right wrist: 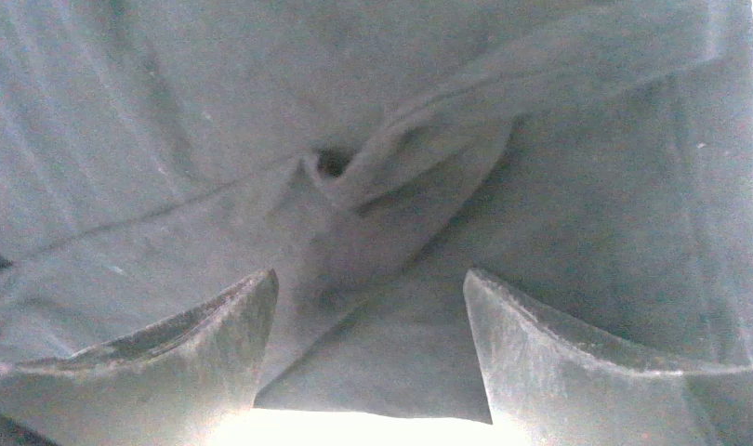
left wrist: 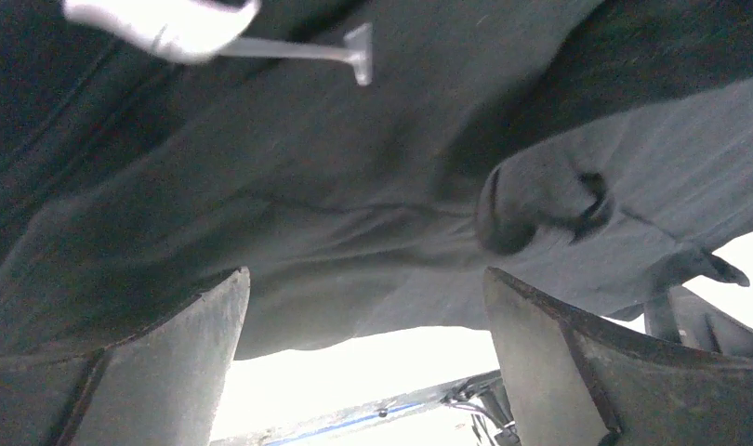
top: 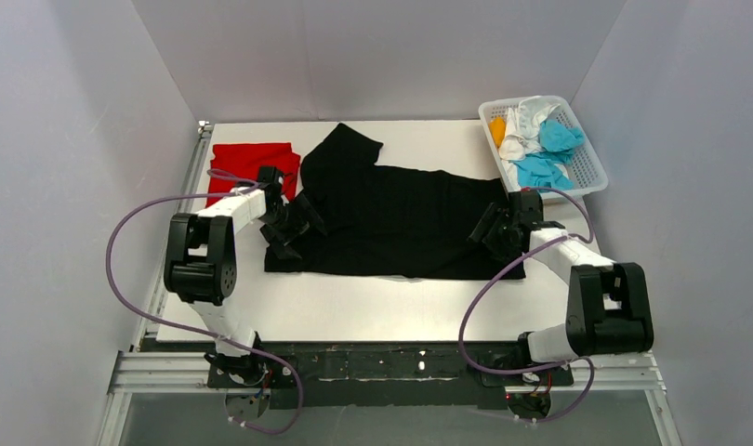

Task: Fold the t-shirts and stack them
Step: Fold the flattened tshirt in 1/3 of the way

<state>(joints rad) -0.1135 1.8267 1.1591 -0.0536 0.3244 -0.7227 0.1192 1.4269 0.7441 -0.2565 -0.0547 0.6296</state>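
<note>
Black t-shirt (top: 391, 218) lies between red t-shirt (top: 247, 163) and white basket (top: 587, 163).

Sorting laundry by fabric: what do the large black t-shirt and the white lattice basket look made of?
Large black t-shirt: soft matte knit cloth, possibly cotton; it creases and puckers. White lattice basket: rigid moulded plastic, seemingly; even grid of holes, smooth rim.

A white desk (top: 354, 311) is filling the middle of the scene, with pale grey walls (top: 382, 56) closing it in on three sides. A white plastic lattice basket (top: 588, 160) is sitting at its far right corner (slightly askew to the desk's edges), while a silver metal frame (top: 159, 369) is running along the near edge.
</note>
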